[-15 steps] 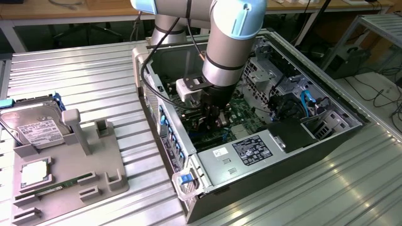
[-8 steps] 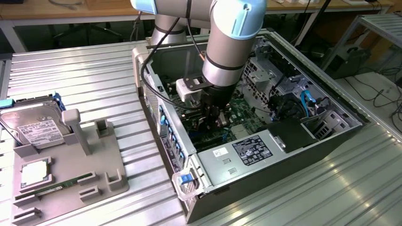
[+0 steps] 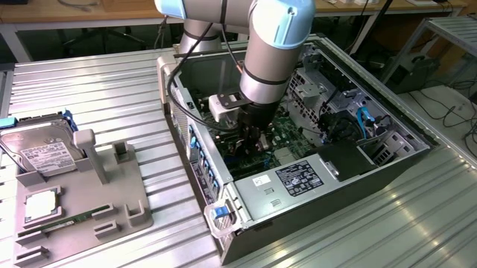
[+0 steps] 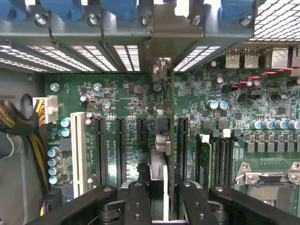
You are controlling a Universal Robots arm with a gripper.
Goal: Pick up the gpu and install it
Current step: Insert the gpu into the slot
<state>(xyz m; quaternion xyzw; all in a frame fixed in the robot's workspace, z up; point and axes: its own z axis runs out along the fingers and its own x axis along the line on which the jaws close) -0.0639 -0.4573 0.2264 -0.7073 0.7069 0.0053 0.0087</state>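
Clearly the arm has its gripper (image 3: 256, 139) lowered deep inside the open computer case (image 3: 387, 162), which lies on its side on the ribbed metal table (image 3: 97, 89) so that the motherboard (image 4: 122, 93) faces up and the slots can be reached from above. In the wrist view the gpu (image 4: 164, 140) is seen edge-on, a thin card running straight out from between the two black fingers (image 4: 137, 201) toward the rear wall of the case, where its pale bracket end (image 4: 161, 70) meets the row of slot openings. The jaws stand closed on the card's near end, one finger on each face, which keeps it upright and square to the motherboard. The card sits over the motherboard between two of the long black expansion slots (image 4: 120, 145); whether its edge is already seated in a slot cannot be told. Beside the case, on the exterior view's left, a grey fixture (image 3: 82, 206) carries a hard drive (image 3: 41, 148), well apart from the gripper.
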